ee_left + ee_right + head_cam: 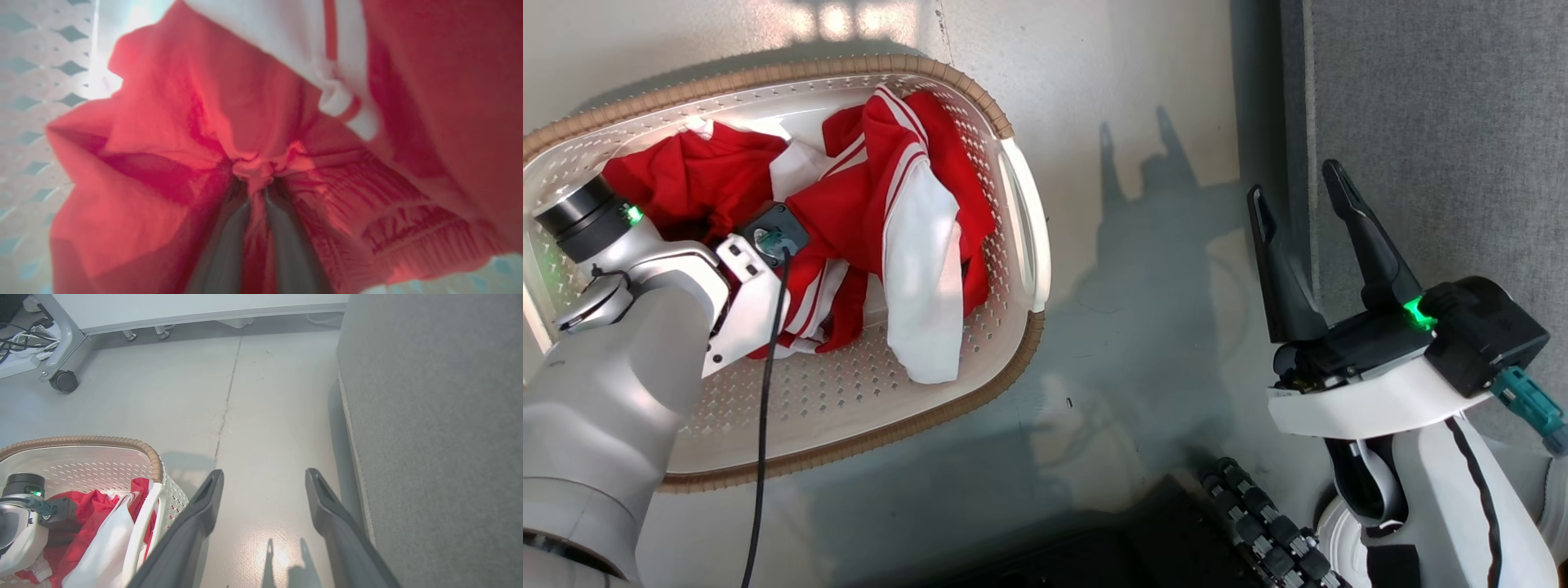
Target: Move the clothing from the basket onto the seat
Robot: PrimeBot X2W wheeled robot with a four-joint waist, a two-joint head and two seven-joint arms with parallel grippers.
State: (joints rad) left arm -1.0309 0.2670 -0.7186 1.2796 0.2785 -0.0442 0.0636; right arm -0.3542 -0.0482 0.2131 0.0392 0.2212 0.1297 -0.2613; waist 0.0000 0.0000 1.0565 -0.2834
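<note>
Basket (pixel 849 408): cream, perforated, brown rim; stood upright on floor. Clothing (pixel 874 188): red-and-white, lay crumpled inside Basket; red fold was pinched in left gripper (pixel 257 183). Seat (pixel 1437 122): grey fabric, apart from Basket.

A pale grey floor (pixel 261 396) spreads across the middle of the frame, a thin crack (pixel 224 412) running down it. Along the top edge stands a pale panel (pixel 184 306) on a black wheel (pixel 63 381). Tangled cables (pixel 16 345) lie at the upper left.
</note>
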